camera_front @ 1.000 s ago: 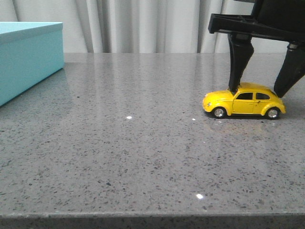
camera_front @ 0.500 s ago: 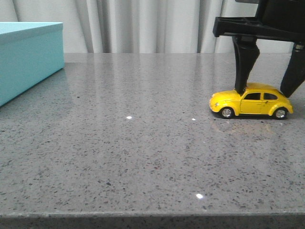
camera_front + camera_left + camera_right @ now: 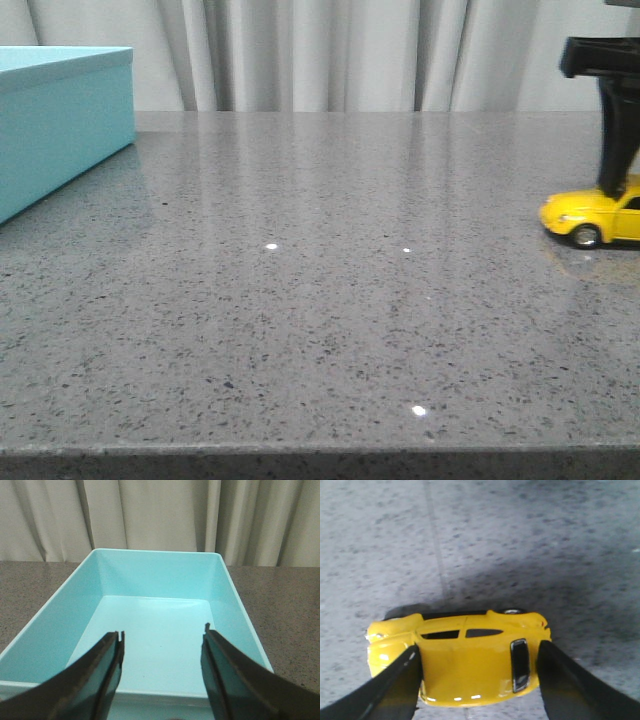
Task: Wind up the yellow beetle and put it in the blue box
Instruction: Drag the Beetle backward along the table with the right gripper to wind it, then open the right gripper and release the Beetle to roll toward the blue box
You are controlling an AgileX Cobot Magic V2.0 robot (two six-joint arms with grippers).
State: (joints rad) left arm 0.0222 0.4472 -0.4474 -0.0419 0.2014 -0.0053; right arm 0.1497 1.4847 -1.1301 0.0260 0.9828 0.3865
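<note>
- A glossy yellow beetle (image 3: 470,660) with dark windows and a silver hubcap is seen on its wheels at the far right of the table (image 3: 320,330), partly cut off by the front view's edge.
- The right end effector (image 3: 477,680) is closed onto the car, one finger at each end.
- The speckled grey table is shown polished, with small light glints.
- The blue box (image 3: 155,630), matte turquoise and lidless, is placed at the table's left, well apart from the car.
- The left end effector (image 3: 162,675) is held spread above the box's interior.
- Pale pleated curtains (image 3: 330,55) are hung behind.
</note>
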